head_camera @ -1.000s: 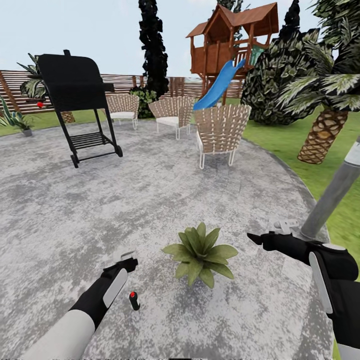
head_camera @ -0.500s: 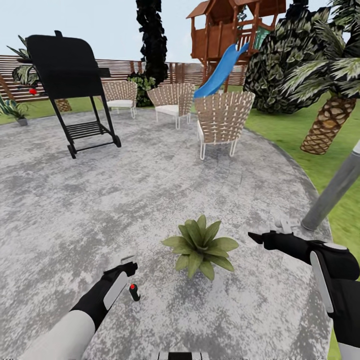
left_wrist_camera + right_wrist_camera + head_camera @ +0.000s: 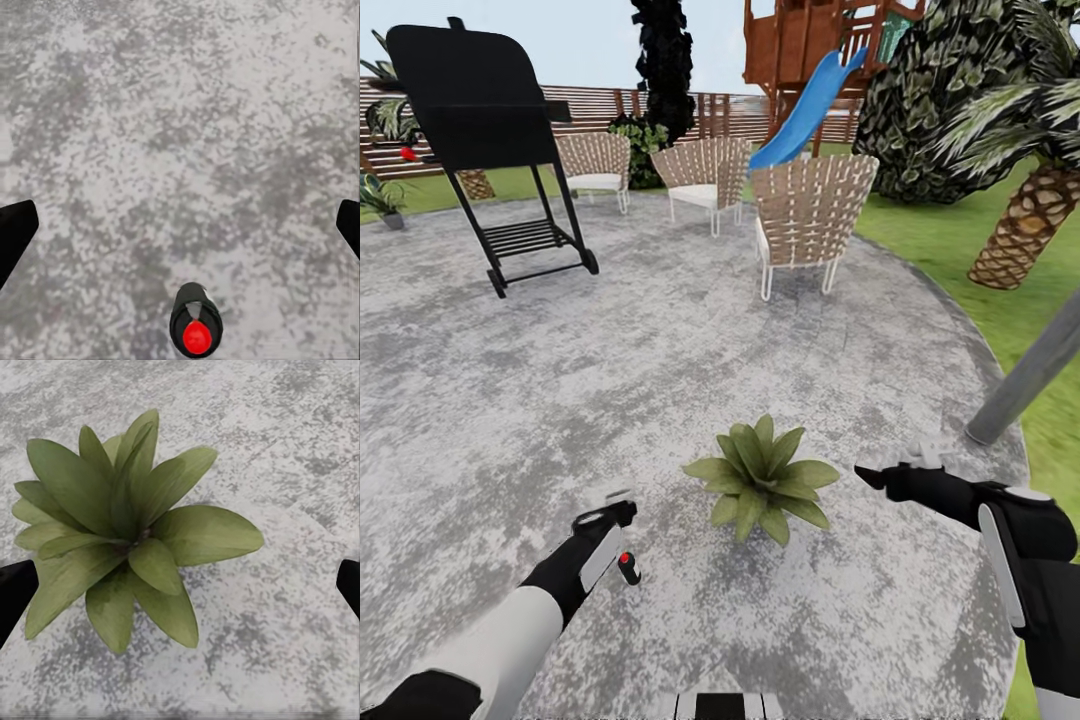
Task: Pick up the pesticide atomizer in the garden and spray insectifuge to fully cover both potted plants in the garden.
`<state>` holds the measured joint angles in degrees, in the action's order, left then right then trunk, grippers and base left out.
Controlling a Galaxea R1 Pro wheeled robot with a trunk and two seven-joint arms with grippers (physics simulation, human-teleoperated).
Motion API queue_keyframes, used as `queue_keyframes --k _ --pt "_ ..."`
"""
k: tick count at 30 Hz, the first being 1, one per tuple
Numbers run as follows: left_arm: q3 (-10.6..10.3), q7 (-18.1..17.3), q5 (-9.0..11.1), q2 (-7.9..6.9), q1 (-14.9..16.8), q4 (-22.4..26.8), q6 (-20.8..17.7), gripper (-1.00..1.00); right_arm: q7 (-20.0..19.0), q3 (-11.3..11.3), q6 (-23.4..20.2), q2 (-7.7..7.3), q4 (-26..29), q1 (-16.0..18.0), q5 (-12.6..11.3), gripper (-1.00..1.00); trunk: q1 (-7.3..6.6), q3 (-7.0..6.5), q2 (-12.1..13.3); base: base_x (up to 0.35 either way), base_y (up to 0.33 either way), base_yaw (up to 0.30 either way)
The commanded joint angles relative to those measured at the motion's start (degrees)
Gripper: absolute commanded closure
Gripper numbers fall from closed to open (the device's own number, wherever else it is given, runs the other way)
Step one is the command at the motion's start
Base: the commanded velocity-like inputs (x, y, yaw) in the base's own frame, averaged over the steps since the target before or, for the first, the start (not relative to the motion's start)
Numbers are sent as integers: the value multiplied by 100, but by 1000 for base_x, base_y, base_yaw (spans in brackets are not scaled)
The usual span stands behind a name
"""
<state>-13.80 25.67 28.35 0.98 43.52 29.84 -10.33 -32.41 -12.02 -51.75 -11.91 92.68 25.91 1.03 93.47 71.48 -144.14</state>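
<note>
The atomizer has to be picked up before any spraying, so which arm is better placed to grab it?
Left. The left gripper hovers open just above the atomizer; the right gripper hangs beside the potted plant.

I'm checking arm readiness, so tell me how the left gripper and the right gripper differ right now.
The left gripper hangs right beside the pesticide atomizer; the right gripper hangs beside the potted plant. The left wrist view looks down on the bottle's red tip, the right wrist view on bare green leaves. Both are open and hold nothing, above the stone patio.

The atomizer (image 3: 196, 327) was just inside the left wrist picture's edge. The grey post (image 3: 1025, 380) stood at the head picture's right edge.
</note>
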Motion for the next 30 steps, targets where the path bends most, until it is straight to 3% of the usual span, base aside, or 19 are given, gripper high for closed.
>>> queue_keyframes --k 1,5,10,25,30 --pt "-115 89 -24 43 -18 5 132 -100 -29 0 -29 0 4 0 11 -100 1 27 -4 0 0 0" --pt "-350 260 -285 227 -116 24 376 -100 -28 -44 -31 -12 4 4 11 -100 6 72 -6 0 0 0" --pt "-346 217 -256 85 -38 35 338 -100 -55 -48 -58 84 4 75 -1 -100 6 72 -6 0 0 0" --pt "-346 217 -256 85 -38 35 338 -100 -55 -48 -58 84 4 75 -1 -100 6 72 -6 0 0 0" --pt "-356 219 -255 20 -17 44 408 -100 -55 -66 -88 115 4 61 -1 -100 19 182 -13 0 0 0"
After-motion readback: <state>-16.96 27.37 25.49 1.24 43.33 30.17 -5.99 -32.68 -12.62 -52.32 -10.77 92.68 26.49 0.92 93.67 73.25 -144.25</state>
